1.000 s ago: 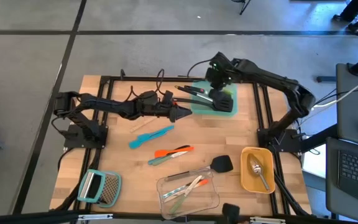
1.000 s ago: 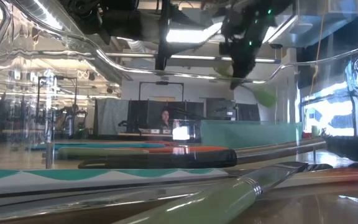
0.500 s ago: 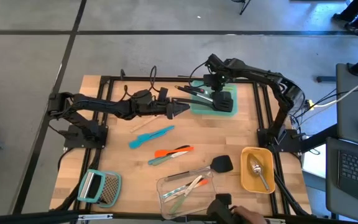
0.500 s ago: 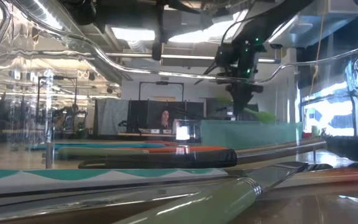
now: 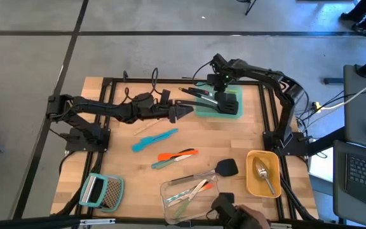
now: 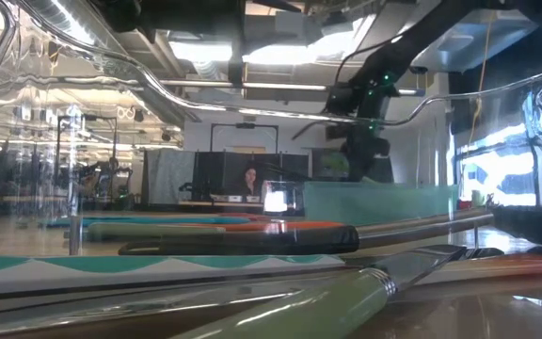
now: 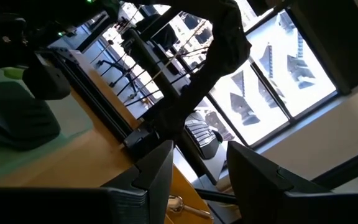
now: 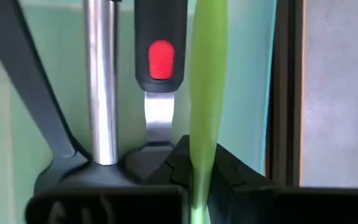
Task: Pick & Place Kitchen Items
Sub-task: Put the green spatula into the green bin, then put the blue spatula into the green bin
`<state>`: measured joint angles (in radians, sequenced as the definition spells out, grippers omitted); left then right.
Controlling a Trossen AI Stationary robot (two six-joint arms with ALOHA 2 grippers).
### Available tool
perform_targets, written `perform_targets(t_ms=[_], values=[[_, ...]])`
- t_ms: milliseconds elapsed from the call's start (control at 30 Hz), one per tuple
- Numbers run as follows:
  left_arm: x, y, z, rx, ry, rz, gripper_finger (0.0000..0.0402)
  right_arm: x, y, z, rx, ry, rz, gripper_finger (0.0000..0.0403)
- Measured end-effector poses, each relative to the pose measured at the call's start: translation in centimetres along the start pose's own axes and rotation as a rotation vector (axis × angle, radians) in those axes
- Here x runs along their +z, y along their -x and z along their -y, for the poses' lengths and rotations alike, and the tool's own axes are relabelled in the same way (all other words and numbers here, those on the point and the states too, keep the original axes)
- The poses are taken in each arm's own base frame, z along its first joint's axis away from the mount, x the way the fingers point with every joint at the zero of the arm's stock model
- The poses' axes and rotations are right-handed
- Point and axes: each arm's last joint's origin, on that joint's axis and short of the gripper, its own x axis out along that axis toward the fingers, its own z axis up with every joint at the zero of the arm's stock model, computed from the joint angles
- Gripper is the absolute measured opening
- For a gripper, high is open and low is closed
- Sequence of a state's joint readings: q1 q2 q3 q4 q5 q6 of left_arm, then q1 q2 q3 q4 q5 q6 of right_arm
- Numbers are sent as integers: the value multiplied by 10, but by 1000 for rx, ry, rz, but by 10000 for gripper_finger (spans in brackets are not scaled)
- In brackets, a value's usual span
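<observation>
My right tool is down over the teal tray at the far side of the worktop, and its jaws are pinched together on a slim green utensil. The green handle runs straight out from between my fingers, above the tray floor. Just beside it on the tray lie a black handle with a red button and a steel handle, both belonging to the black spatulas resting there.

My left tool hangs above the worktop just short of that tray's left edge, its fingers standing apart with nothing between them.

Nearer my base from the left tool lie a teal spatula and, beyond it, an orange tool with a pale green one touching it. A black spatula rests beside the clear container, which holds several slim utensils. The silver spoon lies in the yellow container. The teal-handled grater sits in the near left corner.
</observation>
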<state>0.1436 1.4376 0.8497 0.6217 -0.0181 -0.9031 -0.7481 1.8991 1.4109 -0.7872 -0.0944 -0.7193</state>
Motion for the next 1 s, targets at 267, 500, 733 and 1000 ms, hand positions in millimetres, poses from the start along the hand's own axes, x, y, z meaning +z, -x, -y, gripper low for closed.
perform_targets(t_ms=[267, 500, 733, 1000], values=[[0, 0, 0, 0, 0, 1, 145, 0, -5, 6, -19, -8, 22, 16], [0, 0, 0, 0, -4, 1, 145, -3, -5, 4, -8, -34, -10, 35], [1, 0, 0, 1, -8, 4, 145, -3, -4, 5, -10, -54, -4, 55], [1, 0, 0, -1, -7, 2, 145, -6, -3, 4, -25, -178, -58, 71]])
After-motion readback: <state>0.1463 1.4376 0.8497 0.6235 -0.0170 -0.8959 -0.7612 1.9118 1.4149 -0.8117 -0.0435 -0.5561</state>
